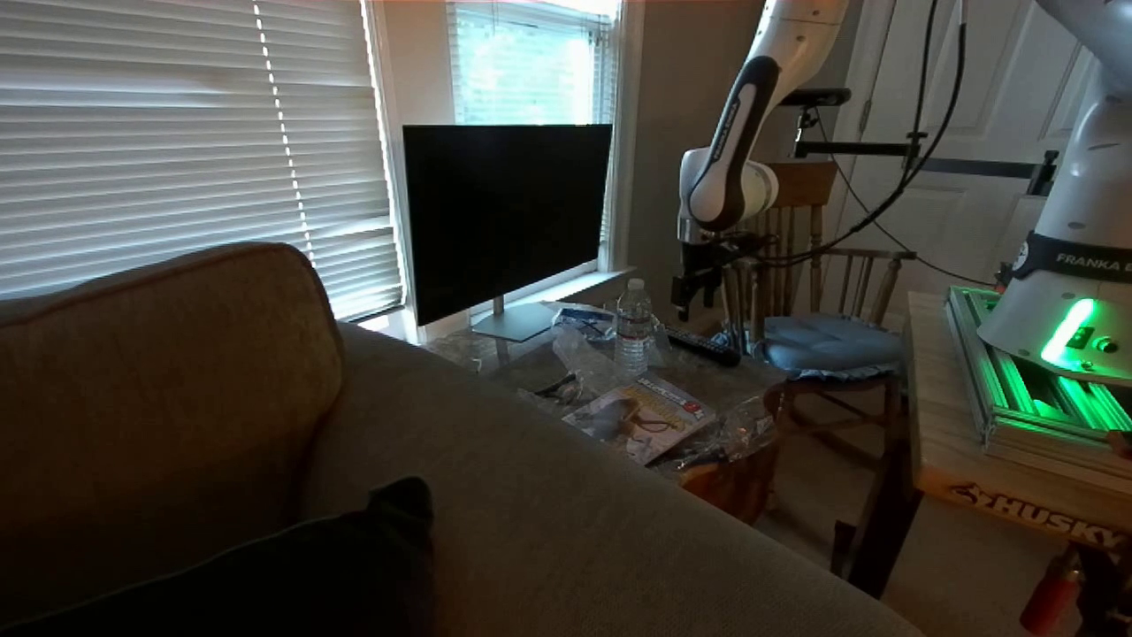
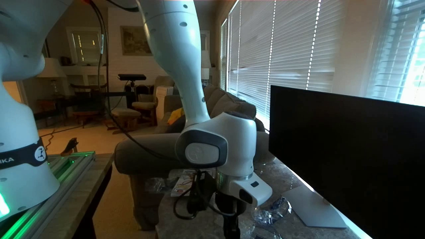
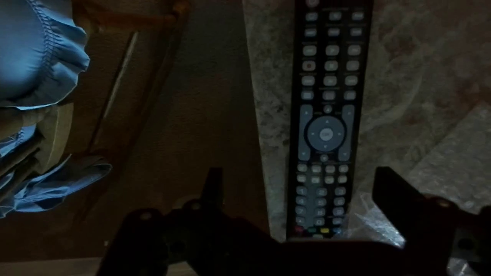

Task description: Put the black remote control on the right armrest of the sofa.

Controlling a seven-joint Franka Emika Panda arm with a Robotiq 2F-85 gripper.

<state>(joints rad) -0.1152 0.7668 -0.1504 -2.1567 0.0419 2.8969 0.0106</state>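
Wrist view shows the gripper (image 3: 299, 184) released, its jaws standing well apart to the left and right of the black remote control (image 3: 326, 134), which lies buttons-up near the left edge of the table (image 3: 268, 96). Clear plastic wrapping (image 3: 378, 220) lies to its right. In an exterior view, the remote rests just right of a water bottle (image 1: 632, 332); the right armrest (image 1: 531, 482) of the sofa (image 1: 177, 389) stands nearer, to the left, well apart.

The gripper (image 3: 299, 172) points downward, jaws parted, its black fingers (image 3: 393, 193) well apart. Above the jaws sits the white wrist (image 2: 239, 142); higher over them, the forearm (image 2: 176, 49) slants upward; the base (image 1: 1057, 301) stands well aside from them.
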